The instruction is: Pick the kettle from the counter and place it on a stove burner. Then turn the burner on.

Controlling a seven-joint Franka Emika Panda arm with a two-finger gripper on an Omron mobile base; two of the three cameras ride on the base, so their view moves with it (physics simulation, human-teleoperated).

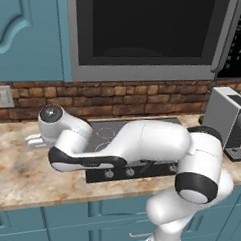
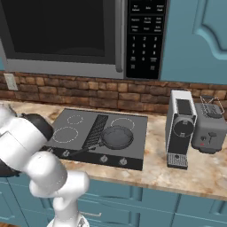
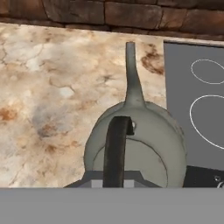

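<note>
Kettle: the grey-green kettle point(image 3: 140, 140) sits just left of the dark cooktop, very close under the hand camera; its long spout runs away toward the brick wall, and its dark arched handle rises over the dome.
Gripper: the jaws are closed together, and they seem to hold the kettle handle, but the fingertips are hidden at the lower edge of the hand view, so the contact itself cannot be confirmed.
Counter: the beige marbled counter point(image 3: 48, 96) lies under and to the left of the kettle; whether the kettle rests on it or is a little above it, I cannot tell.
Cooktop: the dark grey cooktop point(image 2: 137, 128) is set into the counter, with a row of small knobs along its front edge.
Stove burner: the large solid white ring point(image 3: 210, 122) is the marking on the cooktop nearest to the kettle, and a smaller ring is behind it.
Frying pan: a dark round frying pan point(image 2: 117, 137) lies on the right half of the cooktop, its handle pointing to the left front.
Coffee machine: a grey coffee machine point(image 2: 179, 128) stands on the counter right of the cooktop.
Toaster: a grey toaster point(image 2: 208, 128) stands just beside the coffee machine, farther from the cooktop.
Microwave: a microwave point(image 2: 66, 35) hangs above the cooktop, over the brick wall point(image 2: 88, 93).
</note>
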